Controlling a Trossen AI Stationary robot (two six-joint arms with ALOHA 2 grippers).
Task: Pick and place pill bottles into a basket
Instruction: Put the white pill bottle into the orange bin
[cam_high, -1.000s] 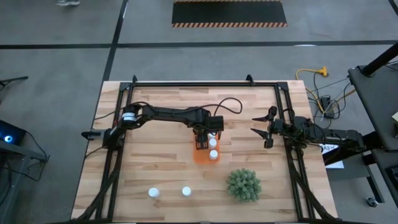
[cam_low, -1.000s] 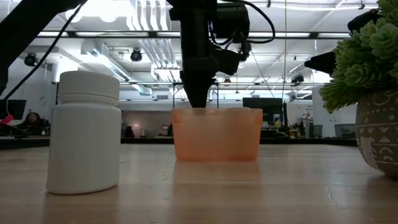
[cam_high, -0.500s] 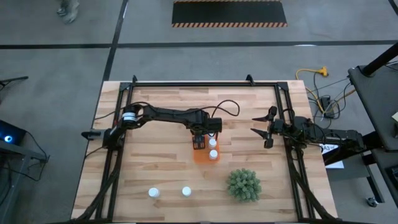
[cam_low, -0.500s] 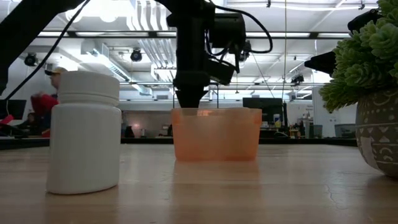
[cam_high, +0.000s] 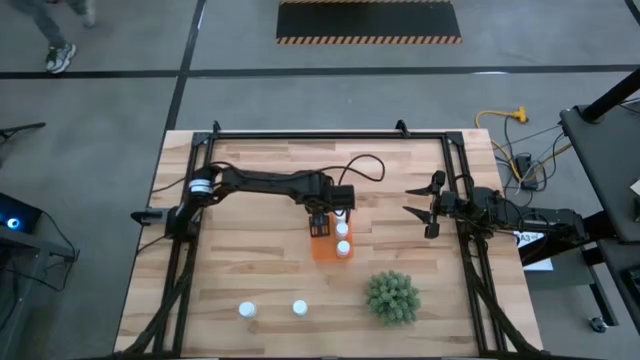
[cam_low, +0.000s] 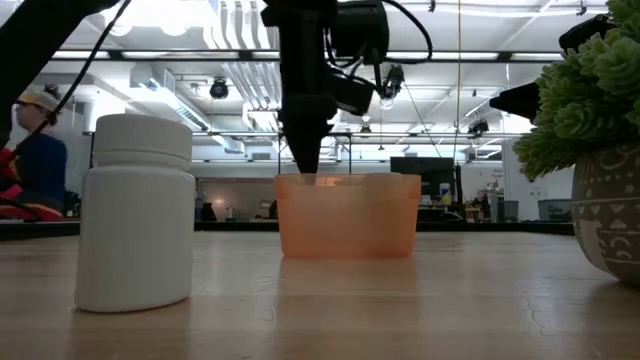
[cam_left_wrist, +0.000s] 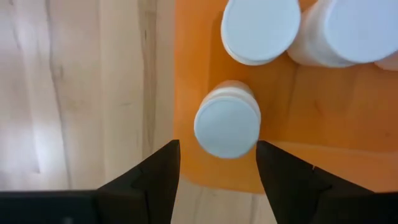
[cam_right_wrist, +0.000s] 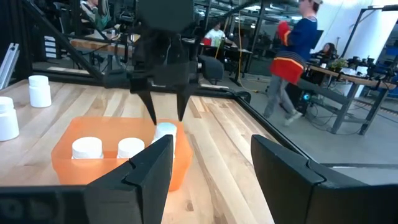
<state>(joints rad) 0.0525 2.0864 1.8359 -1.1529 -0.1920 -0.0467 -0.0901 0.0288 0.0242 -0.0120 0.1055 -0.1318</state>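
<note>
Pill bottle (cam_left_wrist: 227, 127): standing in the basket (cam_left_wrist: 323, 124), directly beneath the left gripper (cam_left_wrist: 217, 165), evidently set free.
Left gripper: hovering over the basket corner, fingers spread apart and gripping nothing.
Neighbours: more bottles (cam_left_wrist: 260, 30) sitting alongside, keeping the rows tidy.
Remaining: two bottles (cam_high: 247, 310) waiting on the table (cam_high: 250, 260).
Right gripper (cam_high: 422, 212): idling at the table's edge, fingers apart.

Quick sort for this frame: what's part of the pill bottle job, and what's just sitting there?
Job:
- orange basket, three pill bottles in it
- bottle just released under the open left gripper
- two bottles on the table

Not the job:
- green spiky plant
- right gripper, open, waiting at the table's right edge
</note>
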